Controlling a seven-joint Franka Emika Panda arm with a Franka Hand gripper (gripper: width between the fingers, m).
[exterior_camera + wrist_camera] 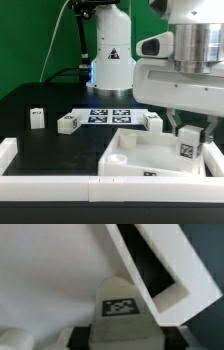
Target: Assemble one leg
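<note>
My gripper (189,135) is shut on a leg (187,147), a small white peg with a square marker tag, and holds it upright over the exterior view's right side of the white tabletop (140,160). In the wrist view the held leg (122,308) sits between the dark fingers (82,336), above the tabletop's flat inside (50,274) and close to its raised rim (170,269). Three more legs lie on the black table: one at the exterior view's left (37,118), one (68,123) beside the marker board, one (152,121) behind the tabletop.
The marker board (108,115) lies flat at the table's middle. A low white wall (50,183) runs along the front edge and up the exterior view's left side. The arm's white base (112,60) stands at the back.
</note>
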